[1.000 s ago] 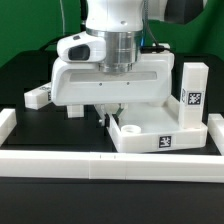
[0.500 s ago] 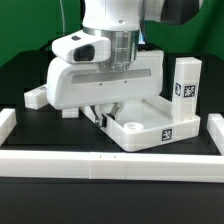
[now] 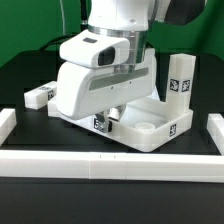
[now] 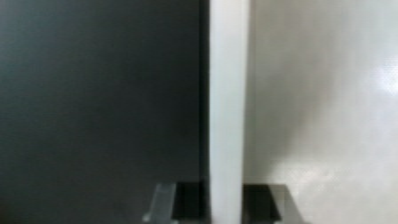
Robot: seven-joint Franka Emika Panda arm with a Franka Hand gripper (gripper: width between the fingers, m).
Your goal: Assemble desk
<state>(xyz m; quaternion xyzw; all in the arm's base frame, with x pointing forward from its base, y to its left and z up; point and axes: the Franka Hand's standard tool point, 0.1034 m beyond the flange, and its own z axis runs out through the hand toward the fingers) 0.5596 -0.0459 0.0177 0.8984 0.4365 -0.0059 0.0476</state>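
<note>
The desk's white tray-like tabletop (image 3: 150, 128) lies at the exterior view's right, with round sockets in its corners. One white leg (image 3: 180, 84) with a black-and-white tag stands upright in its far right corner. My gripper (image 3: 112, 113) comes down on the tabletop's left wall and is shut on it. In the wrist view that wall (image 4: 226, 100) runs as a thin white strip straight between my dark fingers (image 4: 180, 202), with the gripper (image 4: 226, 203) closed on it. A loose leg (image 3: 38, 95) lies on the black table at the far left.
Long white border bars frame the work area: one along the front (image 3: 100, 166), a short end at the left (image 3: 7, 122) and another at the right (image 3: 215, 130). My bulky white hand hides the tabletop's left part.
My wrist has turned, and the tabletop has swung round with it. The upright leg has shifted toward the exterior view's left and back, and a second tagged side of the tabletop now shows.
</note>
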